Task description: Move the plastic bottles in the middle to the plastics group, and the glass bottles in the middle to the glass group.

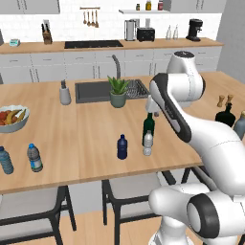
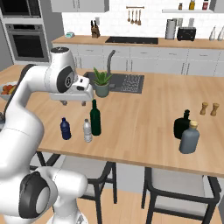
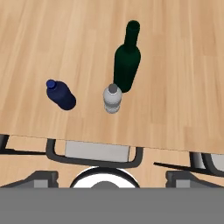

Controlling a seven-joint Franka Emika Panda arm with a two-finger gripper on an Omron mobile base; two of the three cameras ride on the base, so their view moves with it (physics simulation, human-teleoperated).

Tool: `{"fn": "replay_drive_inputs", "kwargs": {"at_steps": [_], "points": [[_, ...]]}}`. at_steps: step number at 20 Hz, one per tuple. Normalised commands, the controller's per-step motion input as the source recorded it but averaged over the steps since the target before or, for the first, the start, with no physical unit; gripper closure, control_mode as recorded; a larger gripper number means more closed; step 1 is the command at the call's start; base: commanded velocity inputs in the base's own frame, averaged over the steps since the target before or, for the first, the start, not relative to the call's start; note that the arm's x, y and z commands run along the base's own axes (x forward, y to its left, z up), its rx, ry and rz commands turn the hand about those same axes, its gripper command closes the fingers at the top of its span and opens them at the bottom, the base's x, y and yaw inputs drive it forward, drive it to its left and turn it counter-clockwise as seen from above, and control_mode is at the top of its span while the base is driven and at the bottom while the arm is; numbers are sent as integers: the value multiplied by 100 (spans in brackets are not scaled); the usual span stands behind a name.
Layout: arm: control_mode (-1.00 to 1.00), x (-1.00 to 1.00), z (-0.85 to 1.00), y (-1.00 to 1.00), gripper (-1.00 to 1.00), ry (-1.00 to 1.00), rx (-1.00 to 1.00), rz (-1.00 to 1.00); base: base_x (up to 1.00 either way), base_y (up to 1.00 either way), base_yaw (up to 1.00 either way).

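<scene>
The tool (image 2: 74, 101) is hanging above the middle of the wooden surface (image 1: 86, 129), its fingers standing wide apart and gripping nothing. It is looking straight down on the three bottles waiting near the front edge, which suggests the arm is lining up for a first pick rather than carrying anything.

The navy plastic bottle (image 1: 122, 147) is standing upright to the left, well apart from the other two. The clear grey plastic bottle with a grey cap (image 1: 148, 143) is standing just in front of the dark green glass bottle (image 1: 149, 128), so close that the pair may be touching; I cannot tell for certain. That closeness could be making a clean grasp on either one awkward.

The plastics group, two blue-labelled water bottles (image 1: 34, 158), is sitting far to the left near the front edge, beside a fruit bowl (image 1: 12, 118). The glass group is sitting far to the right: a squat black bottle (image 2: 181, 125) and a grey-blue bottle (image 2: 189, 137), with two wooden pepper mills (image 2: 209, 108) behind them.

The water bottles are carrying blue labels, but any writing is too small to read, and no other bottle is showing a legible brand.
</scene>
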Motion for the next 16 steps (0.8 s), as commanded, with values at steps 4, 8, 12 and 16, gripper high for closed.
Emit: {"fn": "replay_drive_inputs", "kwargs": {"at_steps": [4, 8, 12, 16], "points": [[-100, 1, -13, 0, -100, 0, 0, 0, 0, 0, 0], [-100, 18, -11, 0, -100, 0, 0, 0, 0, 0, 0], [-100, 6, 0, 0, -100, -7, 0, 0, 0, 0, 0], [-100, 0, -1, 0, -100, -15, 0, 0, 0, 0, 0]]}}
